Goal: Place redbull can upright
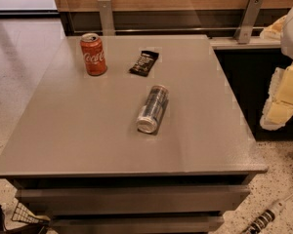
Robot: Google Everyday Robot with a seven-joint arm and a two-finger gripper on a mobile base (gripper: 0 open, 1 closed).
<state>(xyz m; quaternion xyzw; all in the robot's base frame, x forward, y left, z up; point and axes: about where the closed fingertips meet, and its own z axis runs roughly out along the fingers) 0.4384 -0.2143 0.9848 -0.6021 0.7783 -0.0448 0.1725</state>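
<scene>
The redbull can (152,109) is slim and silver-grey with dark markings. It lies on its side near the middle of the grey table (88,140), with one shiny end facing the front edge. My gripper (279,106) shows as white and pale yellow parts at the right edge of the view. It is beyond the table's right side, well apart from the can, and holds nothing that I can see.
A red Coca-Cola can (93,54) stands upright at the back left of the table. A flat black snack wrapper (144,63) lies at the back, behind the redbull can. A wooden wall with metal brackets runs behind the table. A cable lies on the floor at the lower right.
</scene>
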